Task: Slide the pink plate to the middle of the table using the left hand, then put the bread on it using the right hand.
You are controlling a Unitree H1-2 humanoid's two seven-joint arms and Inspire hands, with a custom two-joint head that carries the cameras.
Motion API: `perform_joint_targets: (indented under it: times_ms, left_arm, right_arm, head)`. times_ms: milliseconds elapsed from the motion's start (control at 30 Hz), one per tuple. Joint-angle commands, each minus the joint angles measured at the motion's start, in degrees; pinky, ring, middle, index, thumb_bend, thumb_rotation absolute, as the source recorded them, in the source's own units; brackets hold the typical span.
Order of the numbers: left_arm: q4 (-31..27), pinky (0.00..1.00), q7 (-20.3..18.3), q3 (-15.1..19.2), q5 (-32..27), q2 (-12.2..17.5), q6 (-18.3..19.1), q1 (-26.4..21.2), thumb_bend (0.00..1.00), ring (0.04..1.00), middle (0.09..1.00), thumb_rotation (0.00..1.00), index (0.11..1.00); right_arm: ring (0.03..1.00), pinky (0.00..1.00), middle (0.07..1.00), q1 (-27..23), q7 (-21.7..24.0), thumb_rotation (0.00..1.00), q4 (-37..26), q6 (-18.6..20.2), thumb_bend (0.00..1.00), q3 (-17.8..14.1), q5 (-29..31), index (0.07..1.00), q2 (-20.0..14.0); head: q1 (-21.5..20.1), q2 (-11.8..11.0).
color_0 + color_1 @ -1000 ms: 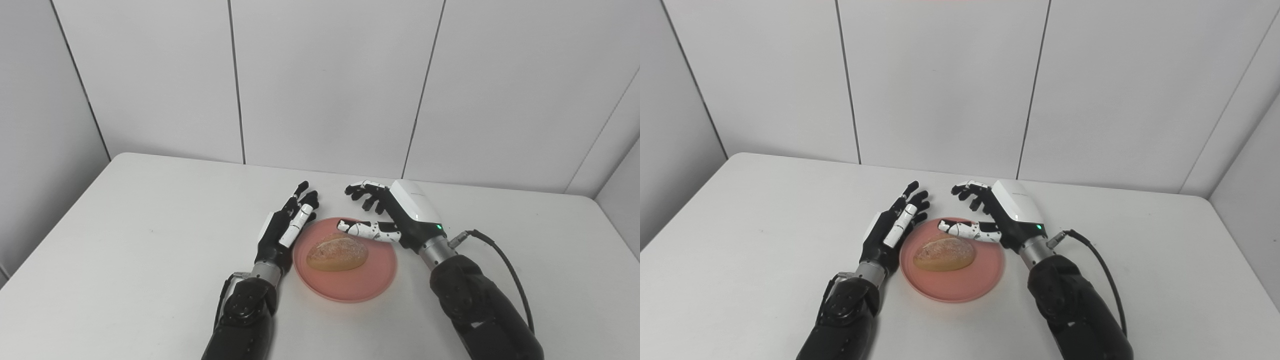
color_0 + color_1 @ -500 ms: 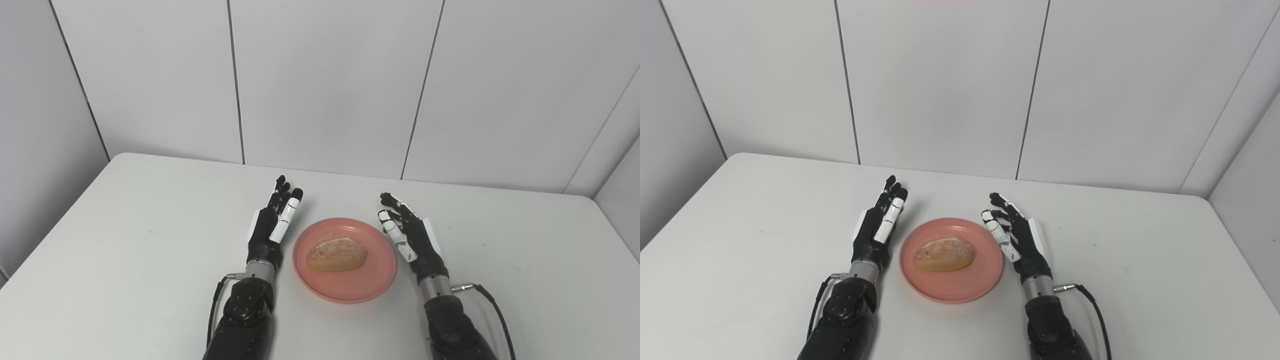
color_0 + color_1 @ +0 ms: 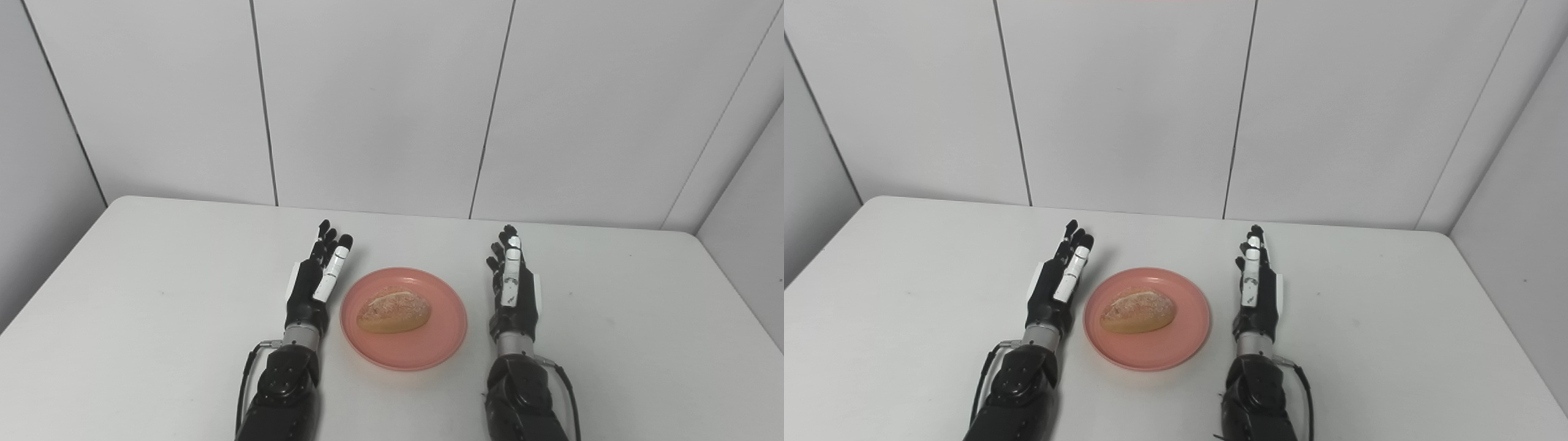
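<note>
Bread (image 3: 393, 311) on pink plate (image 3: 438, 349); right robot hand (image 3: 513, 288) withdrawn beside plate, left robot hand (image 3: 315, 283) opposite, both empty, fingers apart (task apparently complete).

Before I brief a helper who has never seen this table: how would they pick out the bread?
Start at the white table and find the pink plate near its middle, between the open left hand and open right hand. The bread lies on that plate: an oval, golden-brown roll, the only food there.
</note>
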Motion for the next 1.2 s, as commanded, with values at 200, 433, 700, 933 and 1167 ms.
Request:
perform_joint_targets:
  times_ms: [200,433,700,933,1167]
  left_arm:
    - [-0.13,1.0,-1.4,0.03,-0.77,0.71,2.24,1.98,0.72,1.0,1.0,0.72,1.0]
    - [-0.05,1.0,2.1,0.71,0.42,-0.65,-0.61,2.35,0.7,1.0,1.0,0.74,1.0]
    - [0.96,1.0,5.91,2.04,-0.55,-2.9,-4.56,2.64,0.65,1.0,1.0,0.81,1.0]
    - [0.74,1.0,6.27,2.63,-0.72,-3.61,-4.62,2.67,0.67,1.0,1.0,0.8,1.0]
    - [0.36,1.0,5.81,2.57,-0.67,-3.5,-4.04,2.8,0.65,1.0,1.0,0.8,1.0]
  right_arm:
    - [0.956,0.97,0.969,2.47,-0.06,1.0,1.98,-1.39,0.78,-2.48,4.59,0.954,2.95]
    - [0.988,1.0,0.979,3.04,-1.11,1.0,1.62,0.23,0.75,-0.02,1.39,0.969,1.67]
    - [0.985,1.0,0.962,4.11,-2.2,1.0,1.4,0.55,0.78,3.84,-4.27,0.94,-1.09]
    - [0.975,1.0,0.954,4.72,-2.84,1.0,0.03,2.68,0.76,4.77,-5.99,0.931,-2.36]
    - [0.928,0.95,0.927,4.95,-2.68,1.0,-1.49,3.98,0.77,4.48,-5.51,0.902,-2.78]
  head:
    - [-0.67,0.44]
    - [0.19,1.01]
    - [1.1,1.25]
    - [1.32,1.32]
    - [1.17,1.44]
